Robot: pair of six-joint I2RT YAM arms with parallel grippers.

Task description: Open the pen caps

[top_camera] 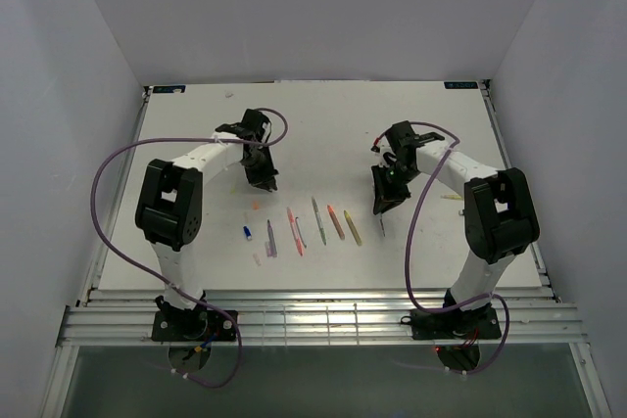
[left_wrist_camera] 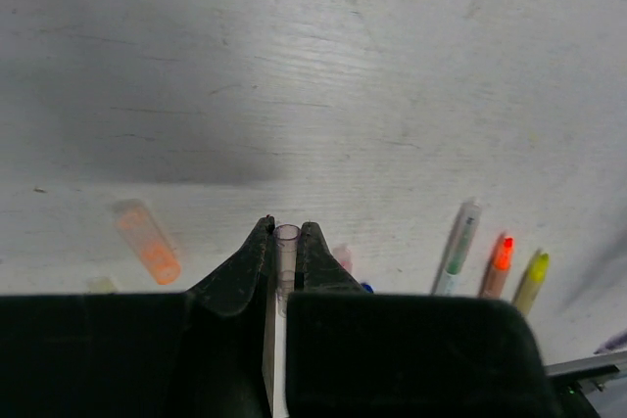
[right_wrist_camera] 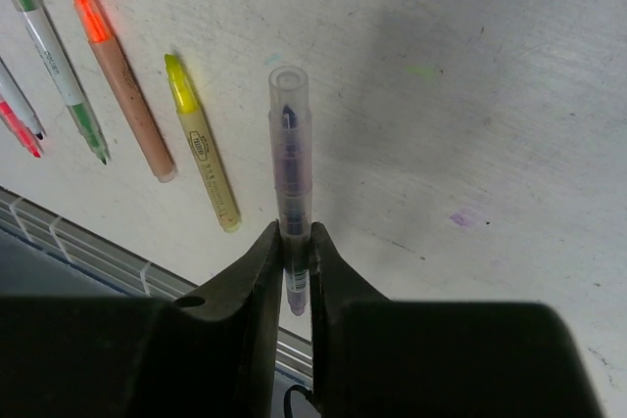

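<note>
White tabletop (top_camera: 323, 134) enclosed by plain white walls, both arms reaching in from the near edge.

The left gripper (left_wrist_camera: 285, 229) is nearly closed, its jaws pinching a small clear tube (left_wrist_camera: 287, 238) that stands up between them with its open end uppermost. It looks like a pen cap. On the tabletop just beyond lie a loose orange cap (left_wrist_camera: 145, 240) to one side and the pale pink end of a red pen close by the other jaw.

The right gripper (right_wrist_camera: 293, 237) is clamped narrowly on a purple-tipped pen (right_wrist_camera: 290, 168), held low on the barrel. The pen's clear cap (right_wrist_camera: 288, 85) is seated over the tip, which shows through the plastic, and points away from the gripper above the tabletop.

Between the two arms several pens lie in a loose row, all apart from one another:
- a red pen (top_camera: 294, 227);
- a green pen (right_wrist_camera: 61, 70);
- an orange pen (right_wrist_camera: 120, 70) with its bright tip bare;
- a yellow pen (right_wrist_camera: 203, 154), also uncapped, nearest the right gripper.

A short blue piece (top_camera: 248, 232) lies at the left end of the row; whether it is a cap I cannot tell.
</note>
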